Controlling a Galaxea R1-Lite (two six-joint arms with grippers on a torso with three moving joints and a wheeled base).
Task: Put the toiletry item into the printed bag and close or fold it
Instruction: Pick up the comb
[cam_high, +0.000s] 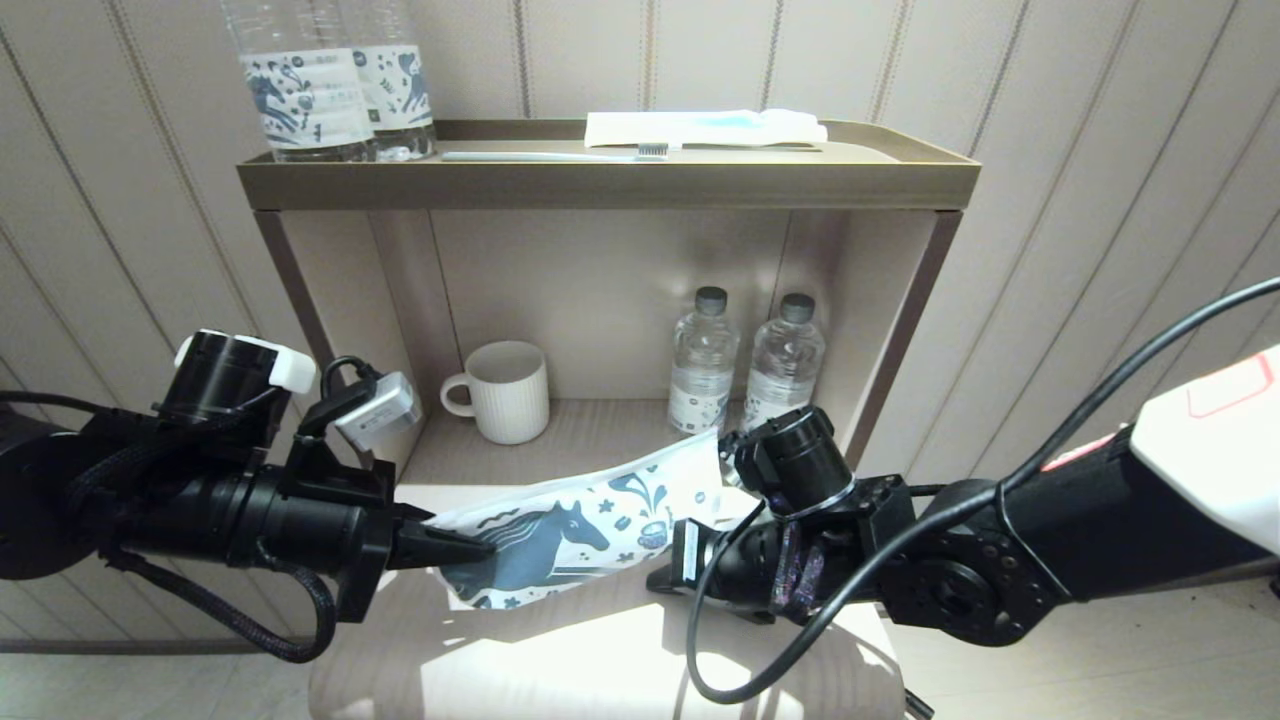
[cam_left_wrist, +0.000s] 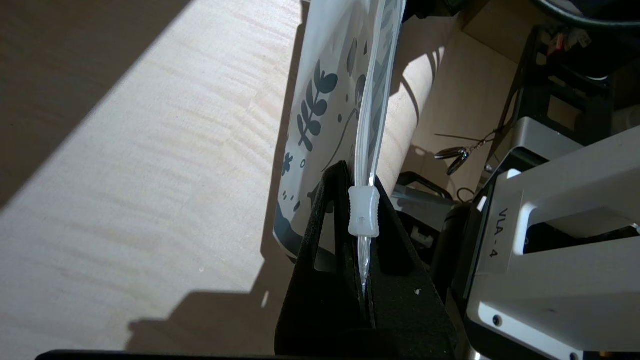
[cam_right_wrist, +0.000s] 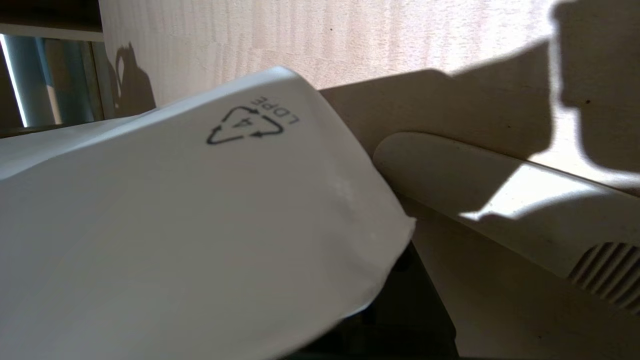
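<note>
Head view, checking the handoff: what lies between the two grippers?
The printed bag spans between the left gripper and right gripper, lifted above the table.

Four water bottles, one mug, one printed bag, one toothbrush.

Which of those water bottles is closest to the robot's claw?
The right-hand small capped clear bottle on the lower shelf, just behind the right gripper; the tall pair stands on top.

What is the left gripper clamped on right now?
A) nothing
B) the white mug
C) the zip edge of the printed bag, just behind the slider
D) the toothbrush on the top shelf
C: the left gripper pinches the printed bag along its zip strip, behind the slider.
</note>
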